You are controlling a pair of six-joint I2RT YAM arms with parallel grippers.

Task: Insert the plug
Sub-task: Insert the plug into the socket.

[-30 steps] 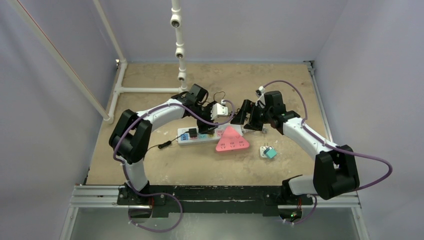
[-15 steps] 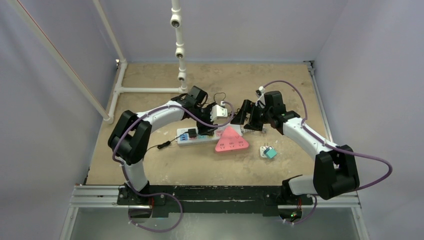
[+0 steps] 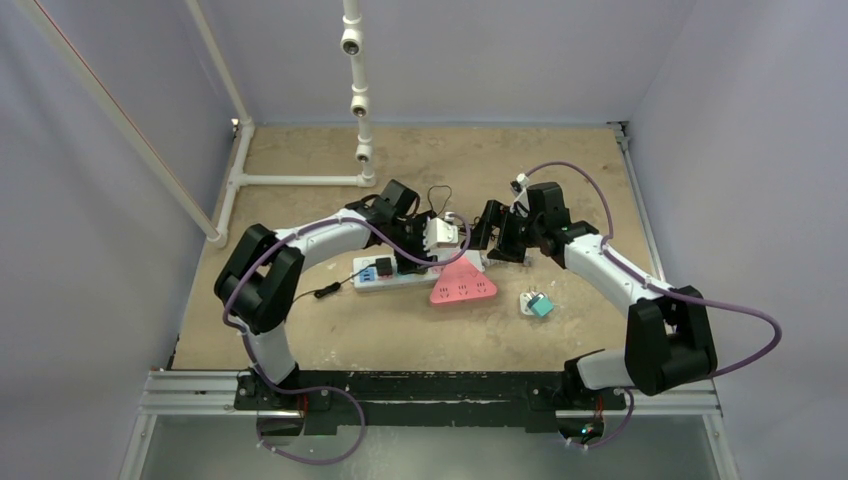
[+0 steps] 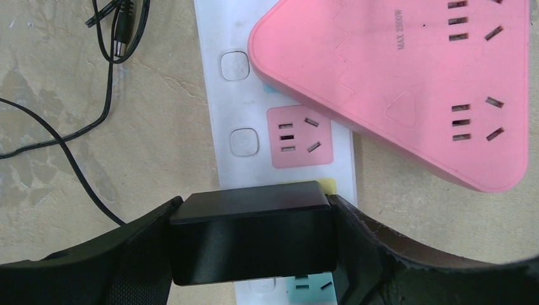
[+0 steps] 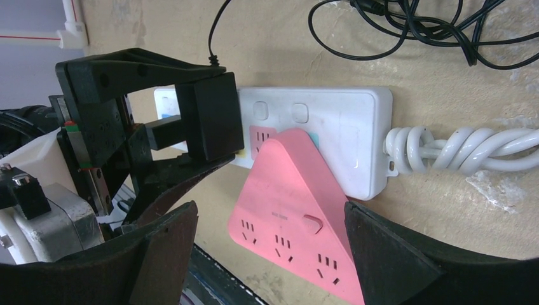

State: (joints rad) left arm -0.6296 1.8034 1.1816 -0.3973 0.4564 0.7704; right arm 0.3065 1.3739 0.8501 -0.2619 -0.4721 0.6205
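A white power strip lies mid-table, with a pink triangular adapter sitting on its right part. My left gripper is shut on a black block plug. It holds the plug right over the strip, just short of a pink socket. The plug's prongs are hidden. In the right wrist view the plug sits above the strip's left half. My right gripper is open, its jaws wide on either side of the pink adapter without touching it.
A small teal-and-white plug lies on the table to the right. Loose black cables lie behind the strip, and its coiled white cord leaves the right end. A thin black lead runs left. White pipes stand at the back left.
My left wrist has shifted slightly right and nearer over the strip, still holding the black plug. The right arm has barely moved.
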